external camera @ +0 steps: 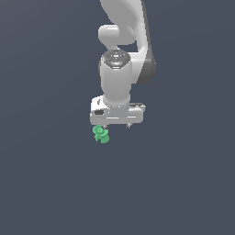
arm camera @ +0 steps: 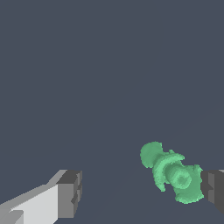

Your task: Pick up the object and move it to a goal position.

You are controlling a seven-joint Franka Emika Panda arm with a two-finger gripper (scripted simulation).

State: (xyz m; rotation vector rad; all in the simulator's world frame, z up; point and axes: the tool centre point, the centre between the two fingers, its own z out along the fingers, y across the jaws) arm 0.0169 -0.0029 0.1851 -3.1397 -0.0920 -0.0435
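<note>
Object (arm camera: 172,173), green and knobbly, lies on the worktop (arm camera: 109,65) between the fingers (arm camera: 70,192), which stand apart, beside one pad; probably light and rigid, best clamped across its ridged waist

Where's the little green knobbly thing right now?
In the exterior view the green object sits just below the pincer, toward that view's left. In the wrist view it lies right beside one fingertip, far from the other.

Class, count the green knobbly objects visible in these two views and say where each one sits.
1. The green object lies just below the gripper, toward the exterior view's left; in the wrist view it sits right by one of the open fingers.
</note>
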